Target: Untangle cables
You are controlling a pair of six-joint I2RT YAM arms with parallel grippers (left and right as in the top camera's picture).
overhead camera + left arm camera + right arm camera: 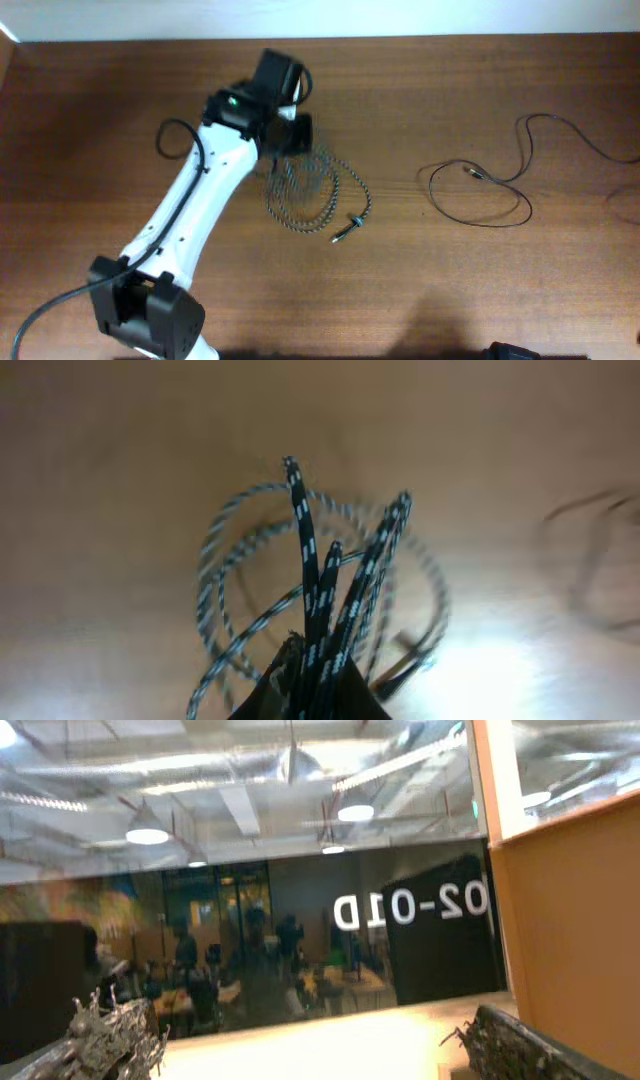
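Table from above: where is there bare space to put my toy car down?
Bare wood lies between the speckled cable and the thin black cable, along the near edge of the table below both, and beside the left arm at the picture's left. It is crowded where the left pincer holds the speckled loops, and around the thin black cable.

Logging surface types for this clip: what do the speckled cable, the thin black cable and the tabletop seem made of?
Speckled cable: woven fabric sheath, matte; the black-and-white braid shows close up.
Thin black cable: probably plastic or rubber jacket, plain and uniform; too thin to be sure.
Tabletop: wood or wood-look laminate, brown grain, slight sheen where light glares.
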